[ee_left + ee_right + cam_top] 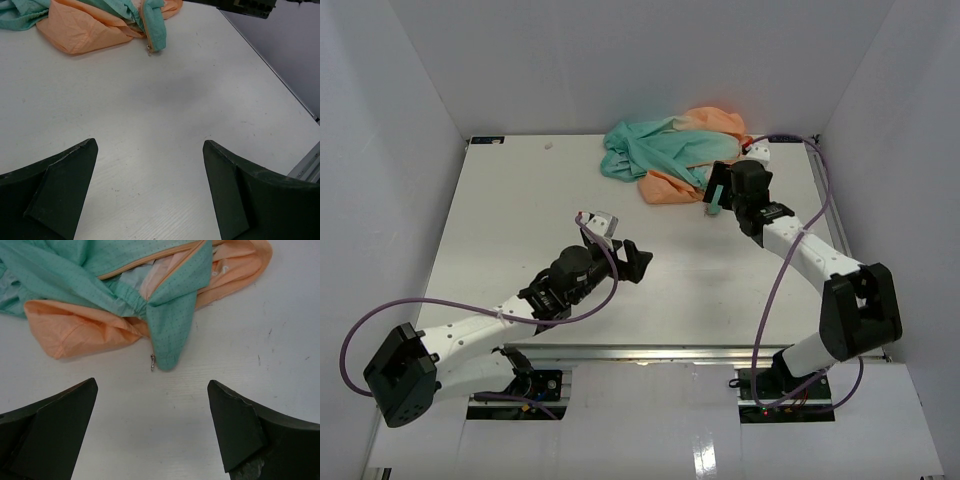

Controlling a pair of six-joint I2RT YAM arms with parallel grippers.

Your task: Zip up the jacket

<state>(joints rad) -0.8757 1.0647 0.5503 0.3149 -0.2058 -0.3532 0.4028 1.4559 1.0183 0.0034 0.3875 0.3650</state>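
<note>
The jacket (670, 152) lies crumpled at the back of the table, teal and peach-orange folds mixed. In the right wrist view the jacket (125, 295) fills the top, with a teal corner pointing down and a small metal zipper pull (153, 361) at its tip. My right gripper (152, 390) is open and empty just short of that corner; from above it (715, 198) sits at the jacket's near right edge. My left gripper (150, 145) is open and empty over bare table, well short of the jacket (100, 22); from above it (635, 260) is mid-table.
The white table (520, 220) has a metal rail along its near edge (650, 350). Grey walls close in the back and both sides. Purple cables loop off both arms (780, 270).
</note>
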